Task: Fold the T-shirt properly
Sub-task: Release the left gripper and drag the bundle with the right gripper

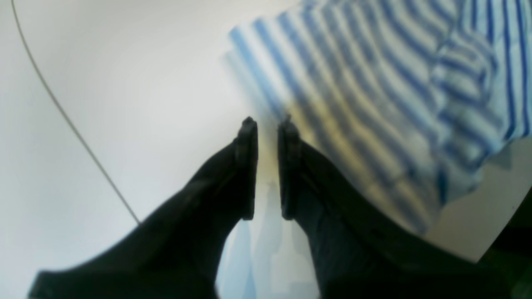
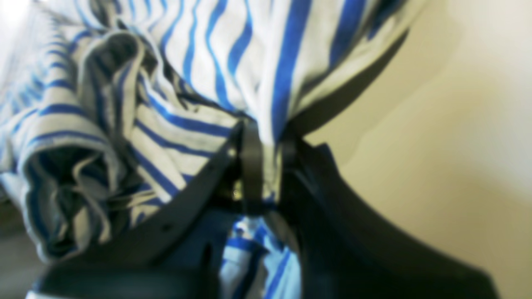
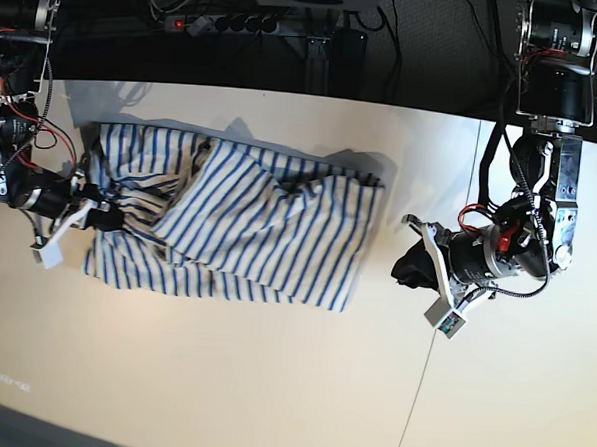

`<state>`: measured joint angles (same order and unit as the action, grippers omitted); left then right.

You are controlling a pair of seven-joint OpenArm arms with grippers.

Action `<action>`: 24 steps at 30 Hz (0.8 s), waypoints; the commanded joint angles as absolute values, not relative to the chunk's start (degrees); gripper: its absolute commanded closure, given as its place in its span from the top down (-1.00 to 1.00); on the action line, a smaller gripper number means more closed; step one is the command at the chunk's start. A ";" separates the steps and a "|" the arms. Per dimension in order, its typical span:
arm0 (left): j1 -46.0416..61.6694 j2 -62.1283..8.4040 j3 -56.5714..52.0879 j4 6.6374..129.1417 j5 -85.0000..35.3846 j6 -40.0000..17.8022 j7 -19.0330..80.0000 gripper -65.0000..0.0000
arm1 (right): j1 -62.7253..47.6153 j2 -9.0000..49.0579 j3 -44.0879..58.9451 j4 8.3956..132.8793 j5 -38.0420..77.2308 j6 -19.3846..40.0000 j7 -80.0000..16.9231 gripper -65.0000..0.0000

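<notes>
Two arms: one at each end of the white table (image 3: 270,382).
Right gripper (image 2: 266,137): at the base view's left, jaws pinching a fold of the T-shirt (image 3: 249,221) at its bunched edge.
T-shirt: crumpled and partly folded over itself, lying on the table's left half.
Left gripper (image 1: 267,122): beside the shirt's right edge, fingers narrowly apart, nothing between them.

T-shirt (image 3: 258,231) white, thin blue stripes; table (image 3: 270,382) cream-white; grippers' fingers (image 1: 247,166) black
</notes>
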<state>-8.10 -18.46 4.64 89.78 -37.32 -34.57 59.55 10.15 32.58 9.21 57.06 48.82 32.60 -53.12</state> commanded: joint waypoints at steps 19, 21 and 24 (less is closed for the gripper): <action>-1.08 -18.00 4.54 90.74 -41.21 -34.09 57.43 -0.70 | 10.15 41.74 16.86 68.40 58.30 34.30 -62.08 -1.00; -0.51 -17.04 4.54 90.30 -40.56 -34.09 56.77 -0.70 | 10.13 41.74 16.86 71.18 58.28 34.30 -63.26 -1.00; -0.51 -15.31 4.54 86.94 -38.50 -34.09 53.41 -0.70 | 10.15 41.54 16.75 74.63 58.48 34.28 -63.22 -1.00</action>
